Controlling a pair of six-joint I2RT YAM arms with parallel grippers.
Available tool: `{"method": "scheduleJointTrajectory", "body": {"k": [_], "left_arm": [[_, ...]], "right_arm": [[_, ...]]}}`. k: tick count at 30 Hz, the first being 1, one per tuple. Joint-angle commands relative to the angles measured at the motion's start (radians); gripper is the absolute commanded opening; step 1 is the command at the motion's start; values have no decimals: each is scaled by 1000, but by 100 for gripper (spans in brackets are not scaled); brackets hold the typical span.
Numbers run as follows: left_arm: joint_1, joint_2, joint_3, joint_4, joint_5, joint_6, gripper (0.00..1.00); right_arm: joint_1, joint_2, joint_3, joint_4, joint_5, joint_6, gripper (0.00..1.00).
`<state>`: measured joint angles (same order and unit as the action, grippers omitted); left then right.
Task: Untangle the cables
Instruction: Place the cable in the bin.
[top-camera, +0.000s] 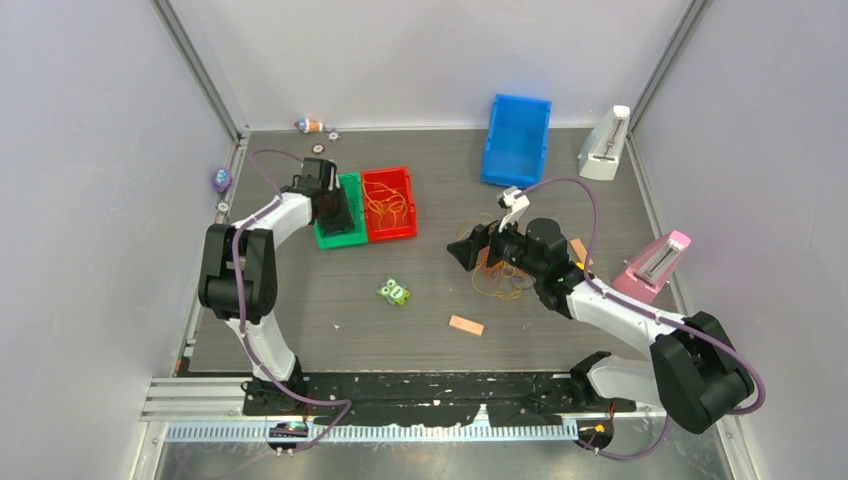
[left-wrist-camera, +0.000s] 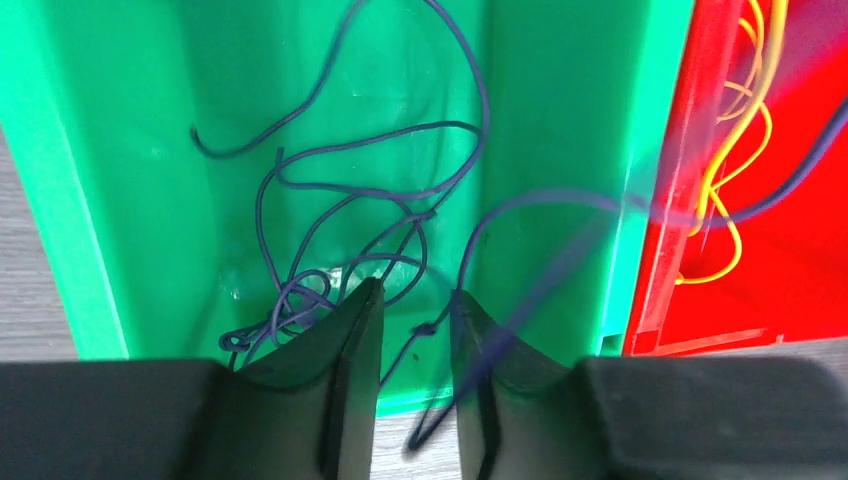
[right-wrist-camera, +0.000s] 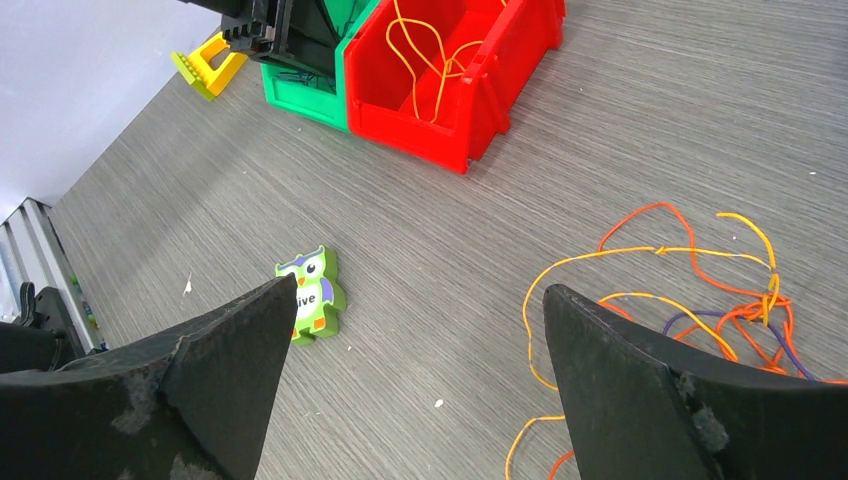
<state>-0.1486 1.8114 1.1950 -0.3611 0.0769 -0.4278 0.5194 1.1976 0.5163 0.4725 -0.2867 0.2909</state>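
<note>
Several dark purple cables (left-wrist-camera: 340, 190) lie looped in the green bin (left-wrist-camera: 130, 180). My left gripper (left-wrist-camera: 415, 300) hangs low inside that bin (top-camera: 352, 190). Its jaws stand a little apart, and one purple strand runs loose between them and over the right finger. Yellow-orange cables (left-wrist-camera: 735, 190) lie in the red bin (top-camera: 392, 235) beside it. A tangle of orange, red and purple cables (top-camera: 500, 285) lies on the table. My right gripper (right-wrist-camera: 420, 287) hovers wide open and empty just left of that tangle (right-wrist-camera: 700, 290).
A green owl piece (top-camera: 394, 291) and an orange block (top-camera: 466, 325) lie mid-table. A blue bin (top-camera: 517, 140) stands at the back, with a white stand (top-camera: 604, 145) and a pink stand (top-camera: 655, 265) at the right. Small toys (top-camera: 312, 126) sit at the back left.
</note>
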Motion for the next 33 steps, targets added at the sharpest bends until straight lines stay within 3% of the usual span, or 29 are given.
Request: {"method": "scheduleJointTrajectory", "body": {"k": [1,4,17,20,28,33], "left_arm": [[1,-47,38,-45,-11,-11,39],[2,-112,39,-61,-43,-3,47],[-1,-310,27,-97,-26,24,54],[-31,-409,-79,11,27,21,59],[-170,-828,-531,288,-12,13,96],[-320,-972,-721,398,-97,41,100]], "right_arm": [[-5,-2,-10,69,-6,7,98],[-5,4,-11,70,6,7,98],[-10,-14,-43,58,156,1,99],[-10,-17,-41,25,181,1,99],[-13,-98,-73,-159,456,39,98],[-26,-128,-91,-307,541,122,98]]}}
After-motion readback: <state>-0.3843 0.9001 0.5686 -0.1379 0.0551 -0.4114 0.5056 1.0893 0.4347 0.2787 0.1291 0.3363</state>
